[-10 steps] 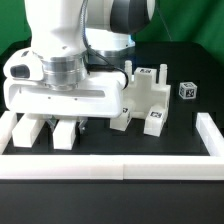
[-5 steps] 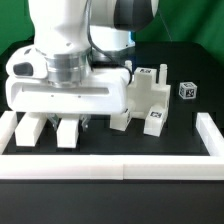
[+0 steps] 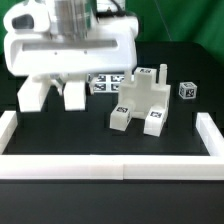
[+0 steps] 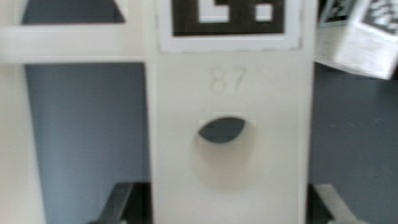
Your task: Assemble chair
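My gripper (image 3: 60,82) hangs over the exterior view's left half, shut on a white chair piece (image 3: 41,93) that is off the table; two blocky ends of it show under the wide white hand. In the wrist view that piece (image 4: 226,95) is a flat slab with a round hole, a tag at its far end and a cross bar, and my gripper (image 4: 228,206) has a dark finger (image 4: 135,203) against each long edge. The partly built chair (image 3: 145,103), a stepped white block with an upright peg, stands on the black table at the right.
A small tagged cube (image 3: 186,90) lies right of the chair. The marker board (image 3: 108,82) lies behind, between the held piece and the chair. A white border rail (image 3: 110,166) runs along the front and both sides of the table.
The arm has risen, lifting the held piece off the table near the front left rail. The marker board behind it has come into sight.
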### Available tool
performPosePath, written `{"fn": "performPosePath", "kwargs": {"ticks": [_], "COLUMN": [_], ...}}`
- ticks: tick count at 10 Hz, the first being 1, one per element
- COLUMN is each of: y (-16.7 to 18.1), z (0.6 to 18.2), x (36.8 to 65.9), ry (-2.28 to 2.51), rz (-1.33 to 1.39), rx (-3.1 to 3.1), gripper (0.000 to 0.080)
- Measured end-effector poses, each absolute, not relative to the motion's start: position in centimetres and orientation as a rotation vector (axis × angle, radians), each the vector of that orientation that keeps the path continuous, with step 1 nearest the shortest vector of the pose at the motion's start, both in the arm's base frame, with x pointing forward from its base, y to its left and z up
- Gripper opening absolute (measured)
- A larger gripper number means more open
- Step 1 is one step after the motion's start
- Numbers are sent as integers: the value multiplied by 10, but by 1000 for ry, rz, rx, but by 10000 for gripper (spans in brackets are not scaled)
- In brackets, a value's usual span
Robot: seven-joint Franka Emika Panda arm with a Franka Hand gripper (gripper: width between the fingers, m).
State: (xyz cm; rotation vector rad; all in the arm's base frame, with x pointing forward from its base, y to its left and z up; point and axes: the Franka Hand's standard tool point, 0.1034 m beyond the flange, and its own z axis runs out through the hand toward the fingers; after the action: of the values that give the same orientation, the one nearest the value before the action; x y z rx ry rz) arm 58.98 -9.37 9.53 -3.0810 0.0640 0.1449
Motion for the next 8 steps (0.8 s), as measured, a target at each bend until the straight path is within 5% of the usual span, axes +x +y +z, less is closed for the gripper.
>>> {"fn": "performPosePath", "kwargs": {"ticks": [8], "y": [-103], "z": [99], "x": [592], "ry": [447], "rz": [113], "rx": [-3030], "gripper": [288]}}
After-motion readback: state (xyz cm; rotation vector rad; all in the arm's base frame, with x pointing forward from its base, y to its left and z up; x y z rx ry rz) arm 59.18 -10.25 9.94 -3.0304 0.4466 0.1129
